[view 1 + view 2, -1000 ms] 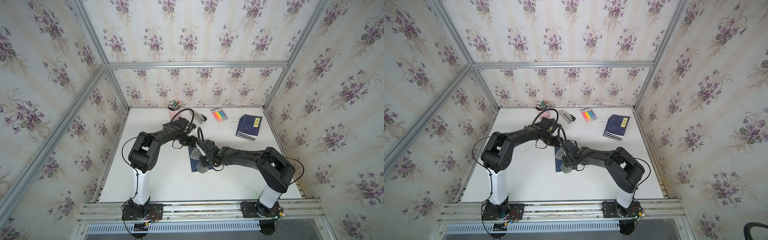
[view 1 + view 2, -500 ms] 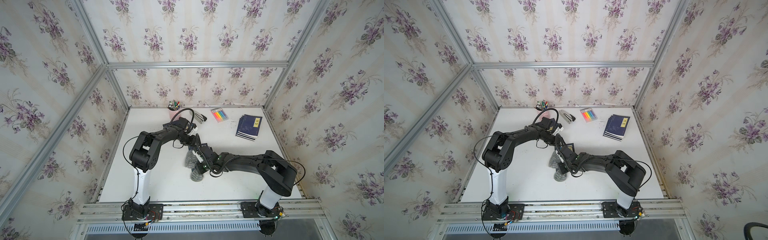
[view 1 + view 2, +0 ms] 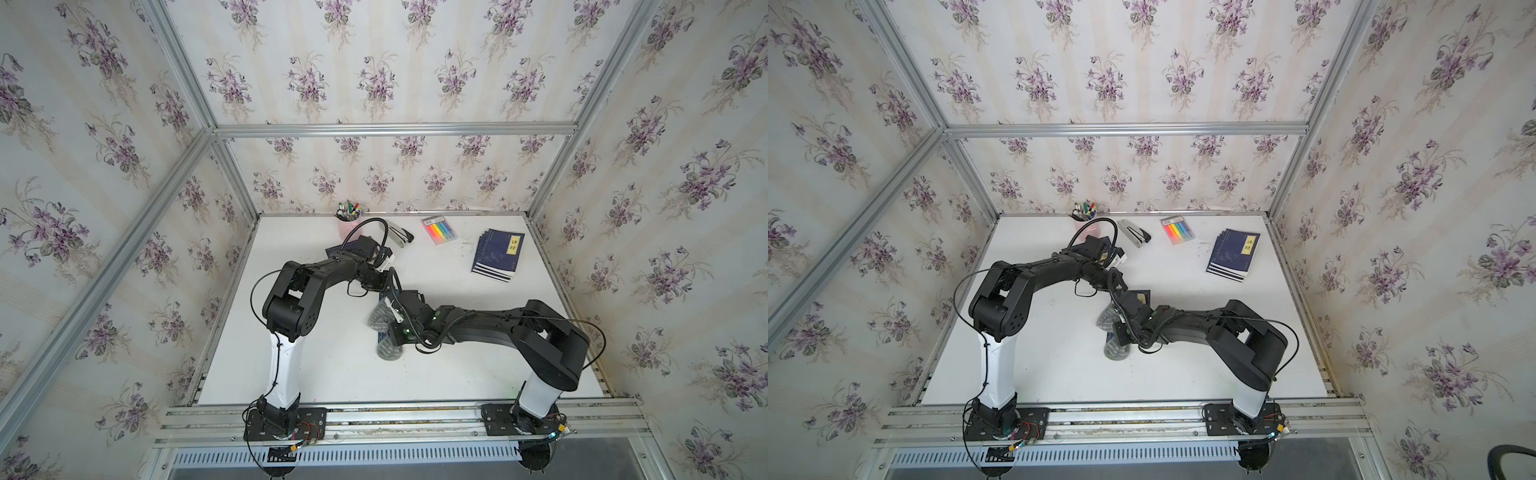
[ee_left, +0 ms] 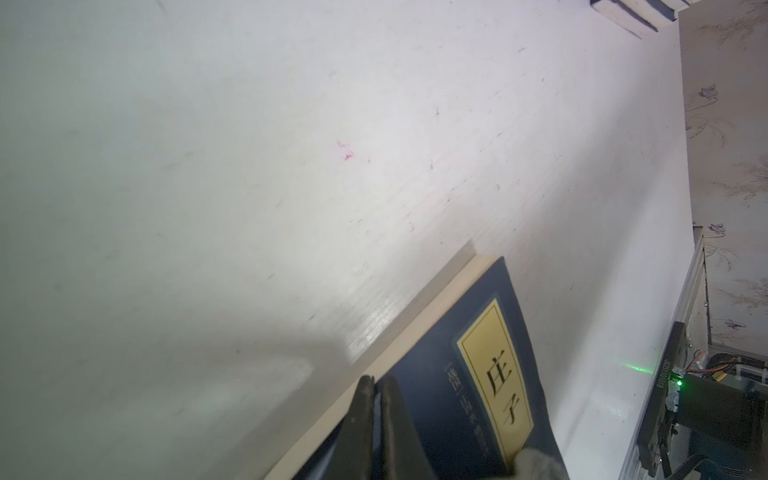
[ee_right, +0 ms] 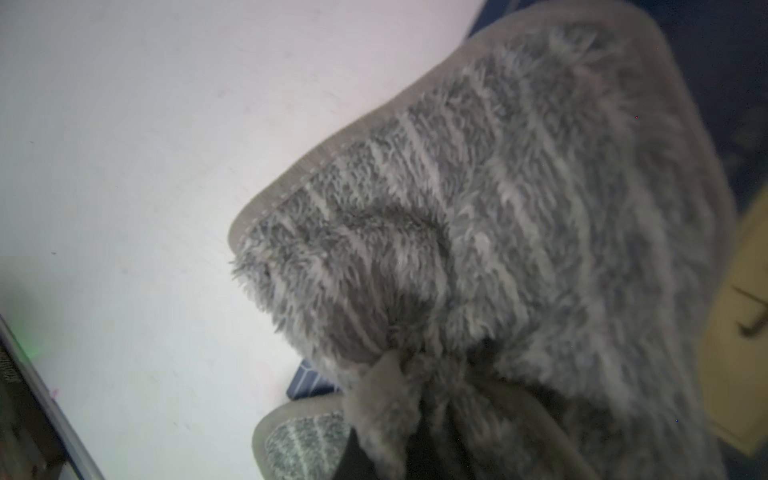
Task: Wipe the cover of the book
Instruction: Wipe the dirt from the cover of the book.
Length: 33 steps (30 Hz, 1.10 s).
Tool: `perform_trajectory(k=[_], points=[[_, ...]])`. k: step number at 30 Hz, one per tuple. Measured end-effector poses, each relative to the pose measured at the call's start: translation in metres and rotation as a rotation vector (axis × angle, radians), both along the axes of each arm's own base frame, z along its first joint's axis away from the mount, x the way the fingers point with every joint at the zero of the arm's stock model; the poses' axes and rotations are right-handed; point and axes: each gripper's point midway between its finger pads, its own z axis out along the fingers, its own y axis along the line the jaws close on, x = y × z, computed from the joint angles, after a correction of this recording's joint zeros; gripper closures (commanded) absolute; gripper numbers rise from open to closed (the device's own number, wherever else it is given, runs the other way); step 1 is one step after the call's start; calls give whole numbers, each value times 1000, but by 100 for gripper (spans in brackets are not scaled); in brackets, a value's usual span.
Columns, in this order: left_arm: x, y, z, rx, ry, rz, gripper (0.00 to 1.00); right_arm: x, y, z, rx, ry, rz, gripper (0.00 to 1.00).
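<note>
We see the book (image 4: 428,415) lying flat near the middle of the worktop (image 3: 332,374), between the two arms, its dark blue cover and yellow title label facing up. Its cream page edge runs as a straight line against bare white surface.

The left pincer (image 4: 377,380) has its fingers together, the tips set right at that long edge. We cannot tell whether they nip the cover.

The right pincer (image 3: 392,318) is clamped on a bunched fold of the grey fluffy cloth (image 5: 519,187). The cloth is spread over the cover, and its hemmed border hangs past the book's edge onto the worktop. A blue corner shows from under it.

Towards the front rail and the left wall the worktop lies bare in both top views. Along the back edge stand a pen cup (image 3: 348,216), a stapler (image 3: 400,237) and a pack of highlighters (image 3: 439,230). A stack of blue books (image 3: 497,256) sits near the right wall, well apart from the cloth.
</note>
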Motion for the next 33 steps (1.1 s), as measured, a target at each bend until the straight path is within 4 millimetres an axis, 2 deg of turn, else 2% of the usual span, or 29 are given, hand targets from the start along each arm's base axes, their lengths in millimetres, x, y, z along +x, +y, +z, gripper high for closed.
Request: perform_trajectory(k=[2,5,6,12,15,19,25,27,33], points=[[0,0,-1,-1,2,-1,94,0,9,0,19,1,5,100],[0,0,-1,-2,4,-1,95,2,5,-2,36,15,-20,100],[0,0,-1,-2,6,0,95,5,0,-2,49,17,-38,100],[0,-2,-1,-12,12,-2,98,26,-60,-4,76,30,-206,100],[0,-2,-2,-16,16,-3,99,30,-71,-2,62,19,-239,100],[0,-3,-2,-22,22,-5,100,34,-63,-1,33,11,-237,100],[0,-5,-2,-38,27,-11,100,49,-20,2,13,-6,-184,100],[-1,-6,-2,-45,30,-14,100,54,-11,2,12,-12,-179,100],[-1,-7,-2,-65,44,-11,100,64,-13,-2,5,-26,-217,100]])
